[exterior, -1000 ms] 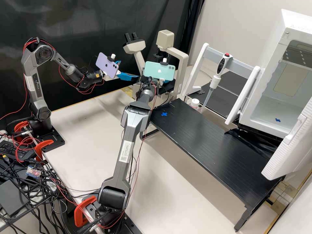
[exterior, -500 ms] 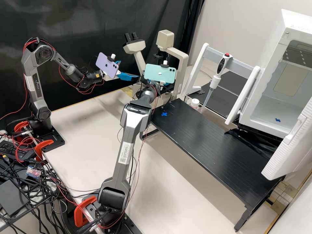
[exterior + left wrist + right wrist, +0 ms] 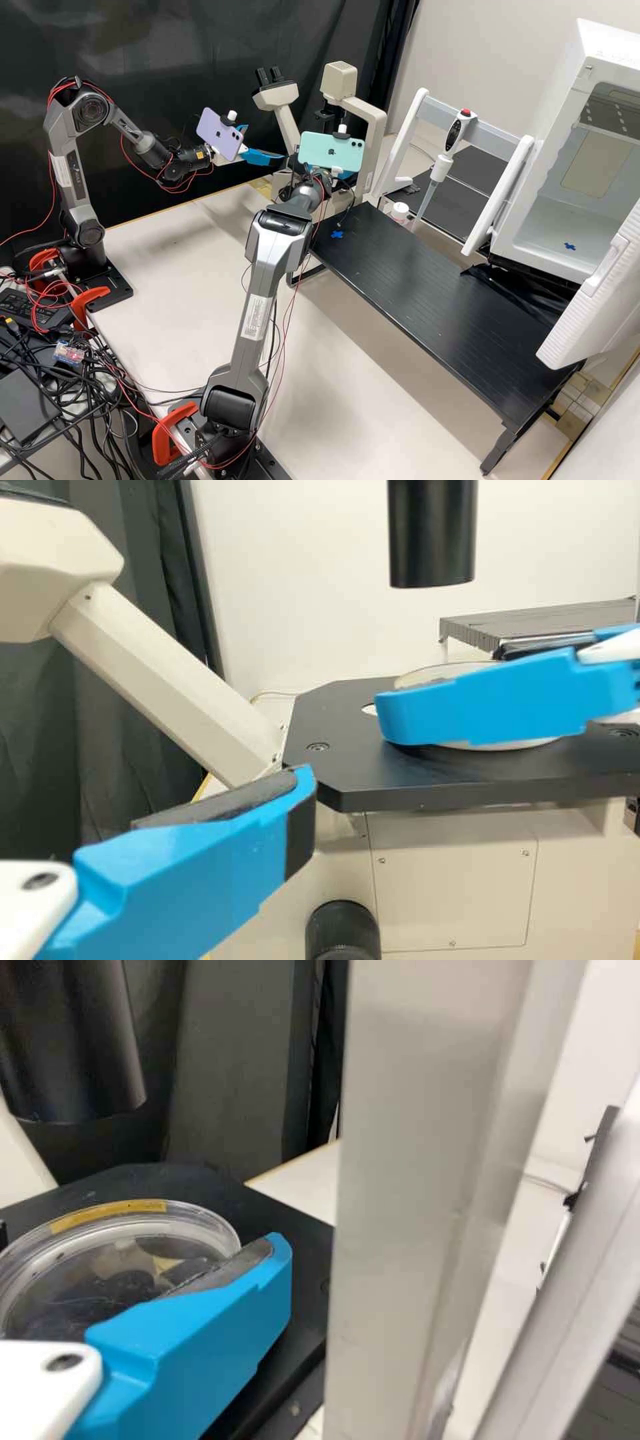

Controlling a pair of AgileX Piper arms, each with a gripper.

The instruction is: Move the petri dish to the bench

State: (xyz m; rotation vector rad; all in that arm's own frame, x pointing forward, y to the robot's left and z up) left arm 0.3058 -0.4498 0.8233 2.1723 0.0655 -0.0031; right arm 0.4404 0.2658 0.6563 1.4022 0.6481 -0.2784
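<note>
High view: found left gripper [image 3: 263, 143] at eleven o'clock, spread wide; right gripper [image 3: 345, 175] near twelve, by microscope [image 3: 373, 127]. Left wrist view: saw petri dish [image 3: 425, 672] over black stage [image 3: 400, 778]. Right wrist view: found it apparently clasped by right gripper.

From my remote station I see a lab: a microscope [image 3: 372, 117] stands beside the black bench [image 3: 427, 287], a pipette [image 3: 443, 163] hangs on a stand [image 3: 495, 139], and a clear petri dish [image 3: 100, 1270] is at the microscope's stage [image 3: 350, 775].
</note>
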